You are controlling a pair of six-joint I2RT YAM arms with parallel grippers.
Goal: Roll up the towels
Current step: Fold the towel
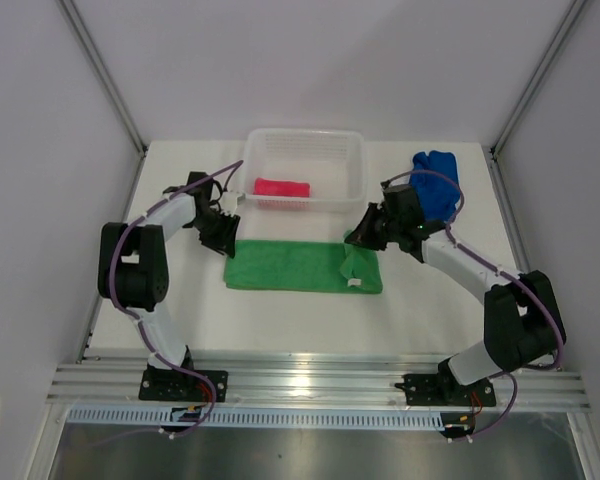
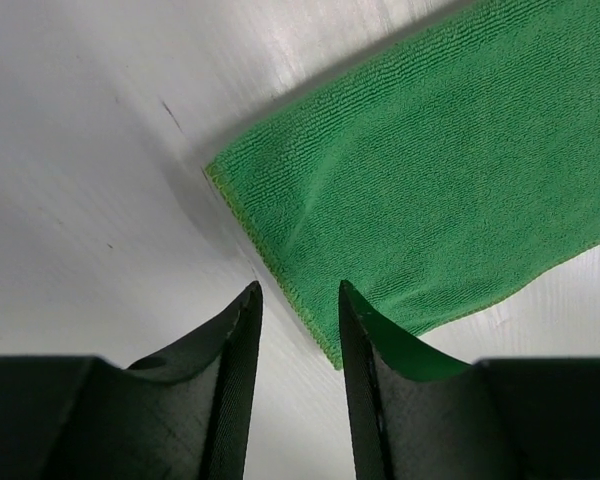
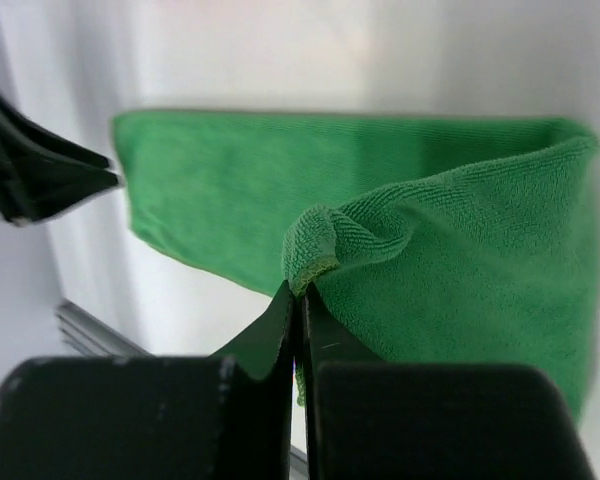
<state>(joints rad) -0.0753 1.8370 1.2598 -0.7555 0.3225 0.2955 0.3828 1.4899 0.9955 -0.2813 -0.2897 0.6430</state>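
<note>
A green towel (image 1: pixel 290 266) lies flat as a long strip on the white table. Its right end is folded up and over, and my right gripper (image 3: pixel 300 290) is shut on that pinched edge of the green towel (image 3: pixel 420 250). My left gripper (image 2: pixel 298 300) stands open just above the strip's left end, the green towel's (image 2: pixel 450 170) corner running between its fingers without being clamped. A rolled pink towel (image 1: pixel 282 187) lies inside the basket. The blue towel (image 1: pixel 437 183) sits bunched at the back right, behind my right arm.
The white mesh basket (image 1: pixel 355 160) stands at the back middle, close behind the green strip. Enclosure walls rise on both sides. An aluminium rail (image 1: pixel 310 385) with the arm bases runs along the near edge.
</note>
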